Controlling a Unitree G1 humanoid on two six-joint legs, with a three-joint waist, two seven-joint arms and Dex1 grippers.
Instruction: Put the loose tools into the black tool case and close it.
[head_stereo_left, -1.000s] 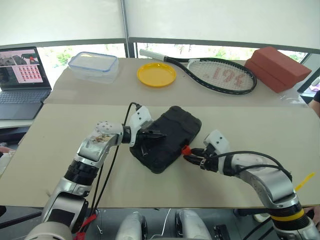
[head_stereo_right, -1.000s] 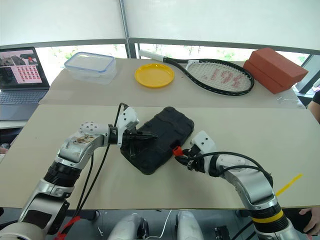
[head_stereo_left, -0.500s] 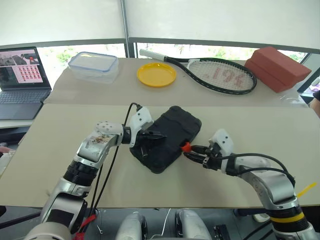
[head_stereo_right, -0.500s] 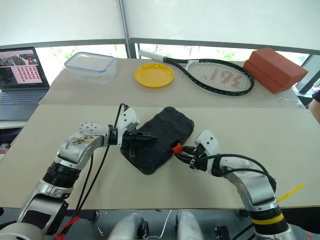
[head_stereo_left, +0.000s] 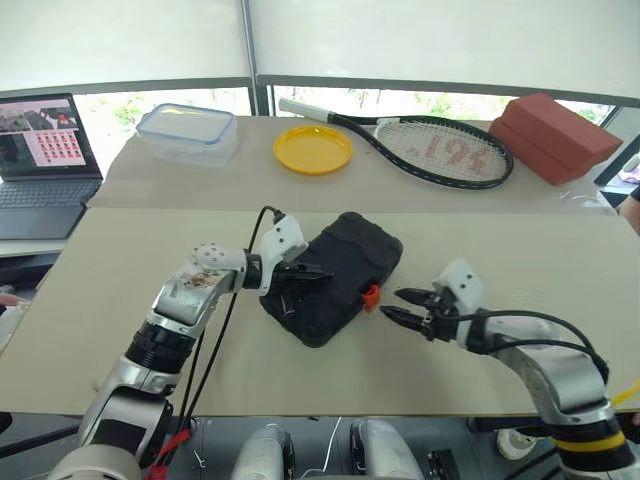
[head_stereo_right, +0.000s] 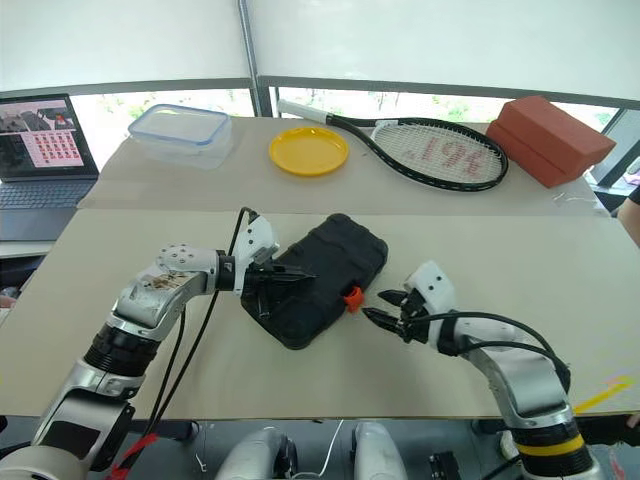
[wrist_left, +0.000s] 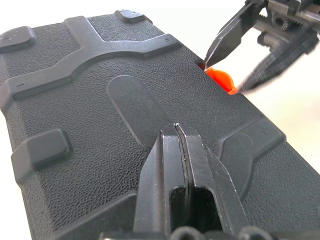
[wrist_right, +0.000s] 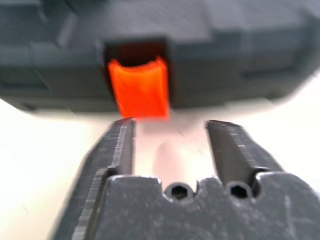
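Tool case: the black tool case (head_stereo_left: 334, 276) lies shut and slantwise on the near beige desk (head_stereo_left: 520, 255), between the two arms, lid up.
Latch: its orange latch (head_stereo_left: 370, 296) sits on the edge facing the right arm.
Left gripper: the left gripper (head_stereo_left: 312, 272) rests on the case's ribbed lid, its fingers (wrist_left: 176, 165) pressed together with nothing between them.
Right gripper: the right gripper (head_stereo_left: 402, 305) hovers just beside the latch, not touching it; its fingers (wrist_right: 118, 145) stand partly apart and hold nothing.
Far desk: a clear plastic lidded box (head_stereo_left: 187, 133), a yellow plate (head_stereo_left: 313, 149), a tennis racket (head_stereo_left: 425, 146) and a red brick-shaped block (head_stereo_left: 561, 136), well apart from the case.
Side: an open laptop (head_stereo_left: 42, 163) at the far left.
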